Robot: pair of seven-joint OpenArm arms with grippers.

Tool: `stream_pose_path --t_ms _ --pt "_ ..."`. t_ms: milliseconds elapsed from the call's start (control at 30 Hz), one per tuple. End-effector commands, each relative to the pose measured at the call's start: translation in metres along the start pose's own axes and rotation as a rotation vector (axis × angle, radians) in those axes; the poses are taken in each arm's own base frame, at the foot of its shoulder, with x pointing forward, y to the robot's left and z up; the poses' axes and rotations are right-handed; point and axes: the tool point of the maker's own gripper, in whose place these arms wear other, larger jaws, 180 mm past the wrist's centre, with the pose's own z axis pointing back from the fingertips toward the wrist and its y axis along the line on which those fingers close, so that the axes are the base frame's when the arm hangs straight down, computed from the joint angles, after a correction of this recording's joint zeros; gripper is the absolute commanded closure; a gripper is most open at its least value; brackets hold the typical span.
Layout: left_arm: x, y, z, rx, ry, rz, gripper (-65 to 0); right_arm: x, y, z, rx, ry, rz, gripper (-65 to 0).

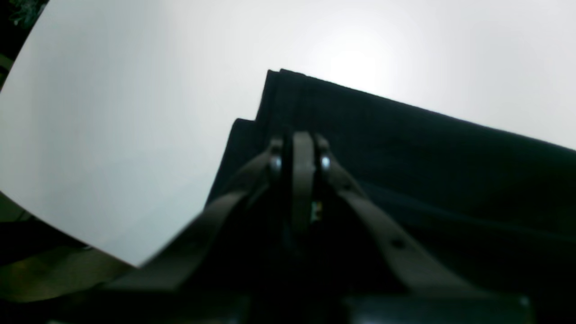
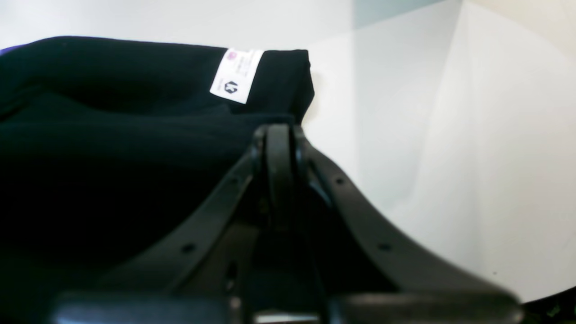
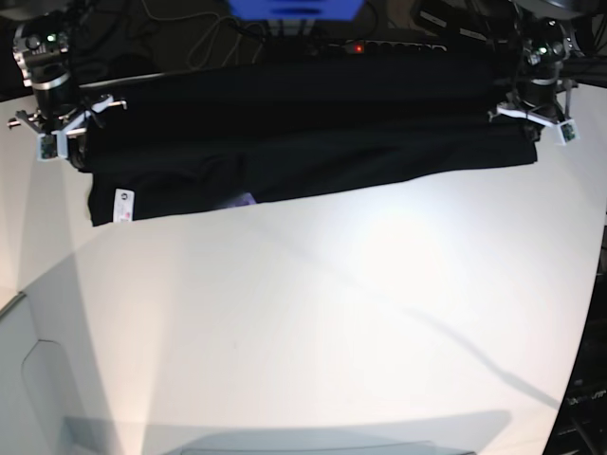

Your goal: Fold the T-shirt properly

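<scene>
The base view looked down over the white table (image 3: 313, 313); both wrist views sat close behind their grippers, sharing the T-shirt (image 3: 303, 142).

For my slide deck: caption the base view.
Both arms hold a black T-shirt stretched across the far edge of the white table.

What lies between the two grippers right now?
In the base view, only the T-shirt spans the stretch from the right gripper to the left gripper, as a long folded black band. Its white label lies near the right gripper's end.
</scene>
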Motion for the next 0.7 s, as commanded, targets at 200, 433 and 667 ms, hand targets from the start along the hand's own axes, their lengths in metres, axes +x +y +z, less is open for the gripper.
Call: stream_pose_path --t_ms 200,433,667 --pt "0.000 0.008 0.007 0.017 -0.012 -0.019 0.0 0.010 -0.002 0.003 0.004 -0.037 0.022 0.0" --pt "-0.026 0.015 -0.003 0.034 0.057 0.010 0.0 -0.005 0.001 -0.003 0.021 -0.003 -0.010 0.0" --pt "-0.064 -0.005 -0.029 -0.007 0.163 0.044 0.0 -0.007 0.001 -0.004 0.022 0.000 -0.013 0.0"
